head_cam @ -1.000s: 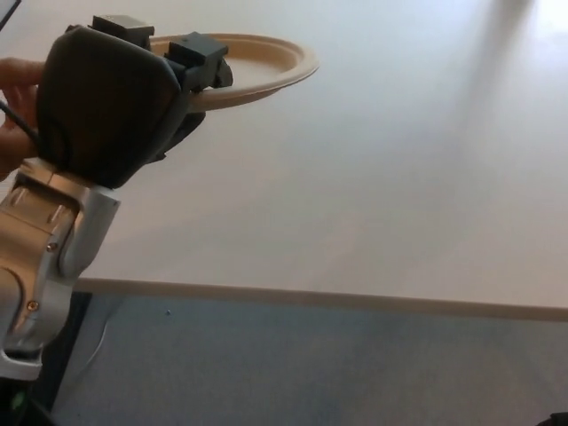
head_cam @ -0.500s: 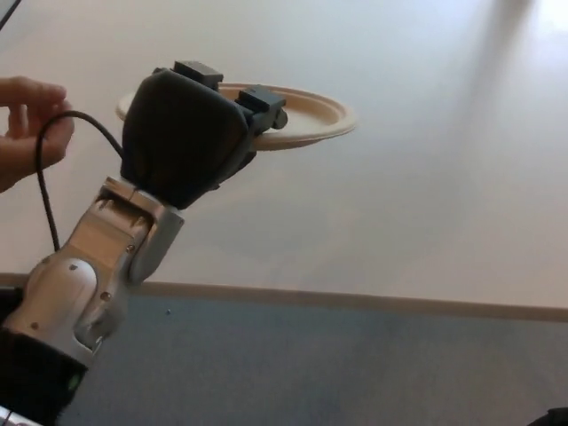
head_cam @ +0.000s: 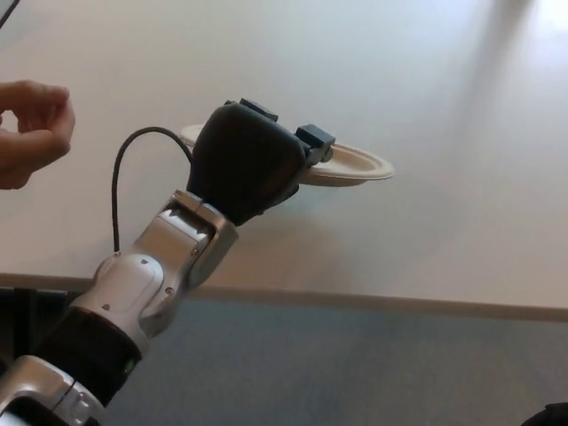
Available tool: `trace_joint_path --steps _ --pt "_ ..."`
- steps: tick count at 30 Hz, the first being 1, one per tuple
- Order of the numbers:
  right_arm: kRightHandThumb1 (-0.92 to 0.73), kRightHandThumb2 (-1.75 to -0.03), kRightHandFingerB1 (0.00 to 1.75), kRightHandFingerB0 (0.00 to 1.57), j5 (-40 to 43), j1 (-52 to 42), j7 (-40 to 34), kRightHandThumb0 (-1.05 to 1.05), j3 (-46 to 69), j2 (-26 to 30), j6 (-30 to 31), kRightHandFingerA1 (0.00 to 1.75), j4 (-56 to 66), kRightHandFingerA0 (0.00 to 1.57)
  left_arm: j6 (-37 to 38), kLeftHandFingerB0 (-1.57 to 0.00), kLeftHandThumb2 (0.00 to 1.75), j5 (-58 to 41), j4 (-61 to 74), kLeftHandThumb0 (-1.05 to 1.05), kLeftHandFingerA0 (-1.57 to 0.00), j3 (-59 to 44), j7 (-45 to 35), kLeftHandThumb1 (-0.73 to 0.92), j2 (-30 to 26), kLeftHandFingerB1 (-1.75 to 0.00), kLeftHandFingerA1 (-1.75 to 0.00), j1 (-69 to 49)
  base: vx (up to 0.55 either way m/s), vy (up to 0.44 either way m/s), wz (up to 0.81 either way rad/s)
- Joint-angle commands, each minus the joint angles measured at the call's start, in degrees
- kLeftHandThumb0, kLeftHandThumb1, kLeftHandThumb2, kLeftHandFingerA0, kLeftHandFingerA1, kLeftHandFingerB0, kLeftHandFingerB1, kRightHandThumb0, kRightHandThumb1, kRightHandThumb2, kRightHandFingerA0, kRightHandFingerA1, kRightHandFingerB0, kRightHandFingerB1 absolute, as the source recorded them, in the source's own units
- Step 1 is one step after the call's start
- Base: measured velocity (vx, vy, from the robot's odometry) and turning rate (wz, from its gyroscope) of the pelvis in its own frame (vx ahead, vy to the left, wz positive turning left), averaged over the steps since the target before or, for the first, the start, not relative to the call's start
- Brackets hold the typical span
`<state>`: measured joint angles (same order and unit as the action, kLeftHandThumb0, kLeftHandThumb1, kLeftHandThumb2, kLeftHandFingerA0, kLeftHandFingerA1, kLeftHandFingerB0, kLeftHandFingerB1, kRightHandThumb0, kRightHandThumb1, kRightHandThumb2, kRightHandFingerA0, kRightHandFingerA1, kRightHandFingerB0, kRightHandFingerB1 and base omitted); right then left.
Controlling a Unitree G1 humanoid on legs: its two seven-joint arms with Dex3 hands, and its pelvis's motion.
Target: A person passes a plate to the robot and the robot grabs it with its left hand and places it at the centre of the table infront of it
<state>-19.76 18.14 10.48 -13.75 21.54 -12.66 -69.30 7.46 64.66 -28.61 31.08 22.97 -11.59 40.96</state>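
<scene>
- Head view: I see my left hand [head_cam: 251, 169] reaching in from the lower left, its black back turned toward the camera.
- Its fingers [head_cam: 315, 142] are closed over the near rim of the plate [head_cam: 355, 165], so I have the plate in a firm hold.
- That plate is pale beige and round, sticking out to the right of the hand and tilted slightly; it sits over the white surface [head_cam: 444, 133], with a soft shadow beneath it, and I cannot tell whether it touches.
- It lies about midway across the picture, over the near half of the surface.
- A black cable [head_cam: 118, 182] loops up from my silver forearm [head_cam: 146, 280] to the back of the hand.
- At the left edge a person's hand [head_cam: 31, 129] is loosely curled, well apart from the plate and touching nothing I can make out.
- Beyond the near edge of the surface I see grey-blue floor [head_cam: 355, 373].
- A bit of my right hand shows in the lower right corner.
</scene>
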Motion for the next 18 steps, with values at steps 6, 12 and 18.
trace_joint_path --steps 6,12,18 --pt "-0.8 -0.66 0.46 0.38 -0.3 0.1 0.0 -0.74 0.2 0.6 0.2 0.57 0.0 0.41 -4.4 -0.76 0.58 -0.8 -15.1 -0.34 -1.03 3.1 0.9 0.57 2.8 -0.45 -0.99 6.8 0.0 0.0 0.0" --pt "-0.81 -0.66 0.49 0.41 -0.9 -0.3 -0.2 -0.77 -0.6 0.9 -1.6 0.61 0.3 0.47 -6.3 -0.75 0.57 -1.3 -19.8 -0.29 -0.92 3.2 -0.6 0.55 2.2 -0.46 -1.18 10.1 0.0 0.0 0.0" --pt "-0.8 -0.66 0.49 0.39 -0.4 -0.5 0.3 -0.78 -0.4 0.9 -1.9 0.61 0.4 0.48 -7.2 -0.67 0.59 -2.2 -24.3 -0.34 -0.92 3.5 -0.9 0.6 2.3 -0.42 -1.12 12.5 0.0 0.0 0.0"
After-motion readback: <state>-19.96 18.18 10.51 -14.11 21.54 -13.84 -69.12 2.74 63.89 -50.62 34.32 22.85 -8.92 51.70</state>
